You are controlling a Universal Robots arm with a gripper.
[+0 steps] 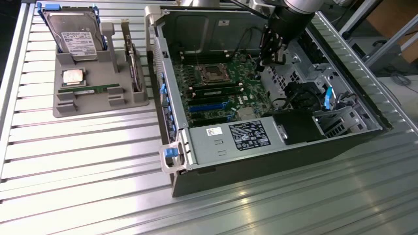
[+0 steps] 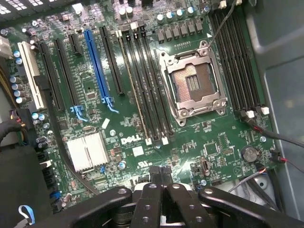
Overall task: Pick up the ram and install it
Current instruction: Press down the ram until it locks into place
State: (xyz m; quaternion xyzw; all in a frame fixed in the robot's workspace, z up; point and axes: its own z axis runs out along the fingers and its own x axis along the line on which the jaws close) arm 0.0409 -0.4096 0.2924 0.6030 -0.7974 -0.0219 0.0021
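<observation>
Green against grey, the ram [image 1: 88, 89] lay flat in its holder [image 1: 68, 110] at the exterior view's left, outside the open case [image 1: 196, 181]. The processor [image 1: 73, 77] sat just beside it, with the hard drive [image 1: 75, 32] standing further back.

We saw the gripper [image 1: 273, 58] well apart from the ram. It was inside the case, above the board [image 2: 118, 142], on the side of the socket [image 2: 194, 85] that faces the exterior view's right. In the wrist view its fingertips [image 2: 159, 172] were pressed together with nothing between them, so the gripper was carrying nothing.

From the gripper, the ram lay towards the exterior view's left, across the socket and over the case wall. Its long axis ran roughly left to right in the exterior view. We judged this close to the line of the black slots beside the socket, so little turning of the stick seemed called for.

A second stick [image 1: 216, 91] appeared to be seated in one of those slots, and in the wrist view it showed as a thin edge [image 2: 134, 90] between empty slots. We could not tell from these pictures whether that seated stick was the one the task meant or the one in the holder.
</observation>
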